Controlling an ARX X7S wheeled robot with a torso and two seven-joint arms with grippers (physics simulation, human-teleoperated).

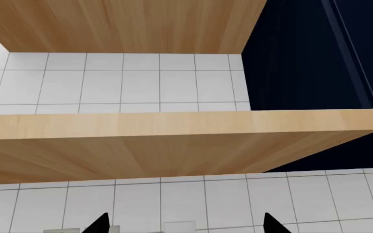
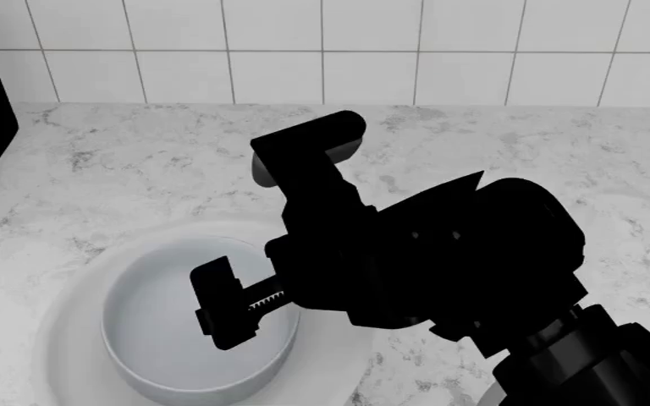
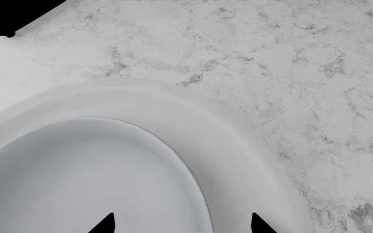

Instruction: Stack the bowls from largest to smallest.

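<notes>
— Where, the bowls?
— Pale grey-blue bowl (image 2: pixel 179 338) nested in wide white bowl (image 2: pixel 60 338), near counter's (image 2: pixel 551 144) front edge.
— Pincers?
— Right gripper (image 2: pixel 267 245) spread wide, empty. Left gripper (image 1: pixel 183 224) apparently parted, only tips visible.

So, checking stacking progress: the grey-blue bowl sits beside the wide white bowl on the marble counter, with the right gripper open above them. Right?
Not quite. The grey-blue bowl sits inside the white bowl, not beside it; the head view shows the white rim ringing it, and the right wrist view agrees. The rest holds: they rest on the marble counter, and the right gripper is open above them.
</notes>
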